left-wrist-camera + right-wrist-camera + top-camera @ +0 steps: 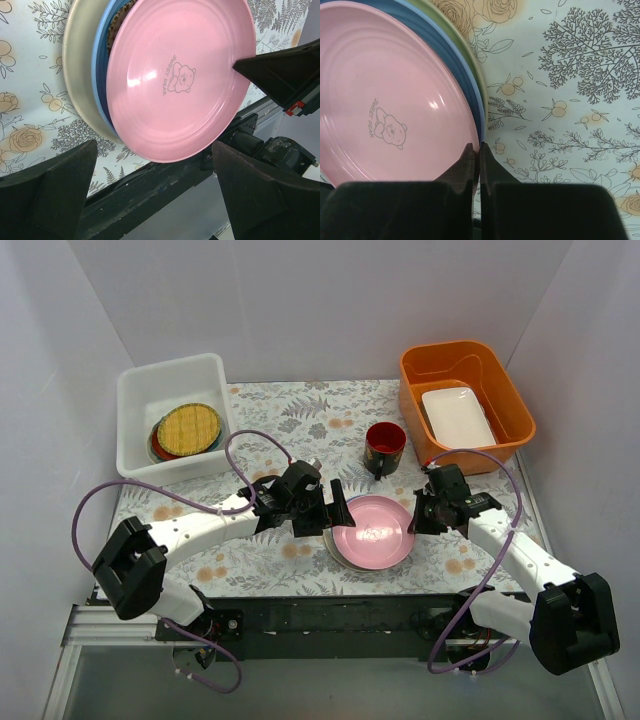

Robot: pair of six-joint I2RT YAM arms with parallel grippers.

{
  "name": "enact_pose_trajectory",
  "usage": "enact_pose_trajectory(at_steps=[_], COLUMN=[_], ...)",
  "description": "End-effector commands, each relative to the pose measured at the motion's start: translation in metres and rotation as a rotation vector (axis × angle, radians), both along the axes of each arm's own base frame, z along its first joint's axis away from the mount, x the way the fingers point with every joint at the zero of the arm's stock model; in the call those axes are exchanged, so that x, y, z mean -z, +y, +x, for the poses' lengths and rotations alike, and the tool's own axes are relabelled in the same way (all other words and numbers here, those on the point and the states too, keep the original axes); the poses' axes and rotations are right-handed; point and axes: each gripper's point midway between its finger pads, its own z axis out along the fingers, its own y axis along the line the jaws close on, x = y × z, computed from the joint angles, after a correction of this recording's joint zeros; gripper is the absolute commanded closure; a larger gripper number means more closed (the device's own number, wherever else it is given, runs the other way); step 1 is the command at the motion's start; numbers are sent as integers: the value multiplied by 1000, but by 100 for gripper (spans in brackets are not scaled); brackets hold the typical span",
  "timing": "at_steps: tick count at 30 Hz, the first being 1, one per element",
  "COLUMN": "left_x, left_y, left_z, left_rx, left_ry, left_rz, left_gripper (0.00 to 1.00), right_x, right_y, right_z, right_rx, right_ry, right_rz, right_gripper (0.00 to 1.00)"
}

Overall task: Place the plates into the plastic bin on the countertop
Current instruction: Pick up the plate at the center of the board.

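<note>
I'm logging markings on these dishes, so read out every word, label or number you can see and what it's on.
"SWEET BEAR": printed beside a bear drawing in the middle of the pink plate.
On the dark red mug, any marks are too small to read.
Nothing else readable.

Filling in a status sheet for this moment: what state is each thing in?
Left tool: open, holding nothing.
Right tool: shut, apparently on the pink plate at its rim.
Pink plate: flat, atop other plates.
Mug: upright.
Plastic bin: holds a stack, straw-yellow plate topmost.
Orange tub: holds white dish.
</note>
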Motion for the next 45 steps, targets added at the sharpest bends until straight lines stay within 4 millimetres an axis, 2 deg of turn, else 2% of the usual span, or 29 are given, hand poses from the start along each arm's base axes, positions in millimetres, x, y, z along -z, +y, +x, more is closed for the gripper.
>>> enact_pose_trajectory(at_steps=[1, 7, 20, 30, 37, 43, 45], left_x=[-15, -16, -31, -34, -35, -32, -32], left_y=[4, 10, 25, 35, 26, 17, 17], left_z=[0, 1, 2, -2, -3, -1, -1], left_rx=[-9, -24, -75, -108, -91, -73, -71], left_ry=[-43, -55, -107, -107, -97, -81, -79], left_rz=[-28, -14, -23, -49, -89, -106, -106], left_gripper=[2, 2, 2, 2, 6, 21, 31], right_x=[-2, -17, -73, -91, -99, -100, -100], right_y=[3, 5, 22, 46, 55, 64, 66], right_z=[1, 3, 11, 9, 5, 1, 0], right_rx=[-29, -28, -51, -97, -125, -143, -148], right_ry=[-11, -41, -139, -138, -147, -135, -134], right_rz=[20, 49, 158, 301, 341, 366, 372], right_gripper=[99, 99, 99, 99, 99, 99, 99])
